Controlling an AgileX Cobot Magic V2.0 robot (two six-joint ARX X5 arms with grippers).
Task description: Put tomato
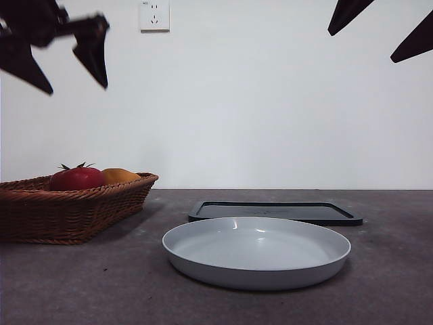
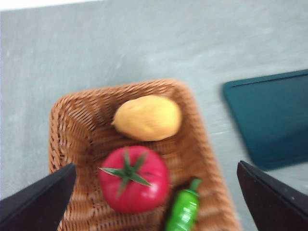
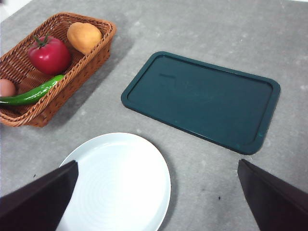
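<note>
Resting in a brown wicker basket [image 1: 67, 217] at the left side of a grey surface [image 1: 379, 284], the red tomato [image 1: 76, 179] sits stem up, its dark green star of leaves on top. An orange-yellow rounded fruit [image 1: 119, 175] lies just beside it in the same basket. The right wrist view shows two more things sharing the basket: a long green chili pepper [image 3: 31, 95] near the tomato and, at one end, part of a pale pinkish-brown rounded item [image 3: 6, 87] whose kind cannot be told.

The left gripper [image 1: 61, 61] hangs high above the basket, its two black jaws spread wide apart and empty. Its wrist camera looks straight down on the tomato, which lies between the jaws but well below them.

The right gripper [image 1: 382, 27] waits high at the other side, jaws also wide apart, holding nothing.

A round white plate [image 1: 257, 254] sits on the surface in front, apart from the basket. Behind it lies a flat, dark green rectangular tray [image 1: 274, 212]. A white wall with a power socket [image 1: 154, 15] stands behind.
</note>
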